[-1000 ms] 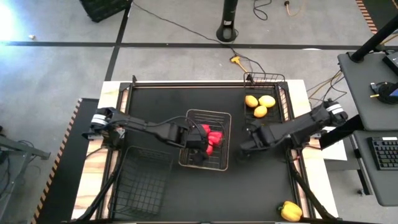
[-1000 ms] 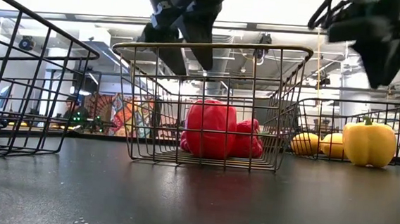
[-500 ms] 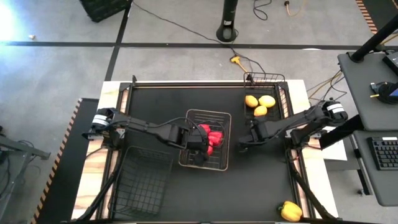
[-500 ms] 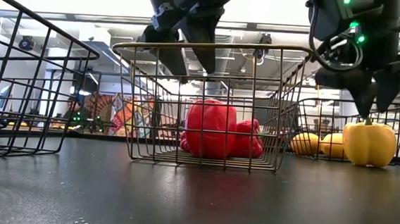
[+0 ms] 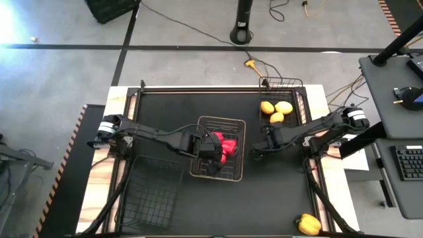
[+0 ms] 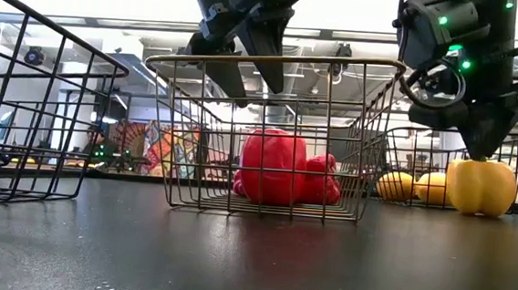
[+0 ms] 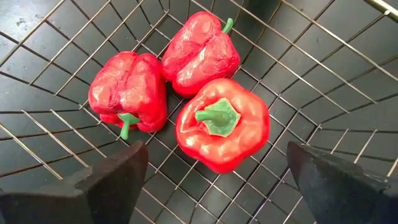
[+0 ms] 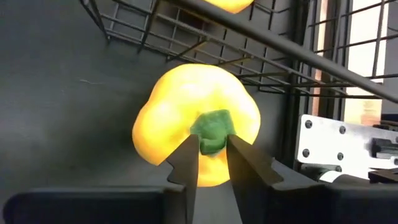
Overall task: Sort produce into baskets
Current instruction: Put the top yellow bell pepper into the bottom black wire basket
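Three red bell peppers (image 7: 205, 93) lie in the paler wire basket (image 5: 228, 122) at the table's middle. My left gripper (image 7: 217, 183) hangs open above them, touching nothing. A yellow bell pepper (image 8: 196, 121) stands on the table right of that basket, also in the low view (image 6: 482, 188). My right gripper (image 8: 211, 158) is shut on its stem. In the high view this pepper is hidden under the gripper (image 5: 258, 151). Three lemons (image 5: 275, 111) lie in the black basket (image 5: 301, 99) at the far right. A second yellow pepper (image 5: 308, 225) stands near the near right corner. My right gripper pinches the yellow pepper's green stem (image 8: 211, 127) between its two fingers. The fingers (image 6: 479, 142) come from above, pointing down. The pepper stands upright with its base on the table.
An empty black wire basket (image 5: 152, 192) stands at the near left. The lemon basket's wall (image 8: 249, 37) runs close behind the held pepper. The black table top between the baskets and the near edge is bare.
My right gripper has come down, and a little toward the table's left, onto the yellow pepper. Its fingers have drawn together at the stem. The pepper stays on the table.
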